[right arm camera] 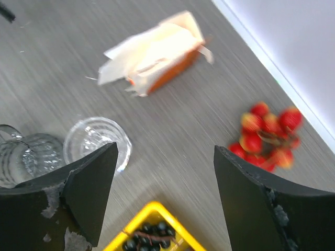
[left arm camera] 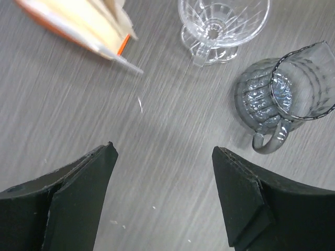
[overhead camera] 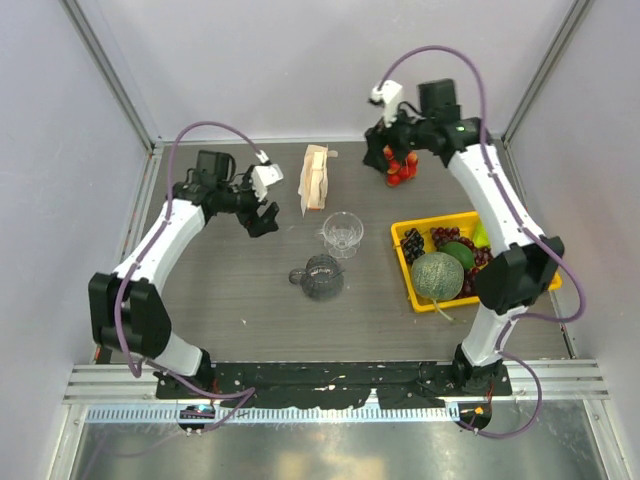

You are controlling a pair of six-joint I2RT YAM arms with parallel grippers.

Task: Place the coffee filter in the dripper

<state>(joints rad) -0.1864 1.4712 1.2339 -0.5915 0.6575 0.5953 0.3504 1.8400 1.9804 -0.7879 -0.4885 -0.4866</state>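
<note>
Over the surface (overhead camera: 230, 290), we are hovering left gripper (left arm camera: 165, 157) and right gripper (right arm camera: 165, 157) spread, empty; next, probably pinching one filter from the pack (overhead camera: 317, 180).

The dripper (overhead camera: 342, 233) is clear and ribbed, the mug (overhead camera: 322, 277) smoky grey, the tray (overhead camera: 430, 222) yellow.

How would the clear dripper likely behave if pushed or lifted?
The dripper looks rigid and smooth, so it is probably stiff but slippery to grip. Its wide ribbed cone sits over a narrower base, so a push near the rim might tip it.
</note>
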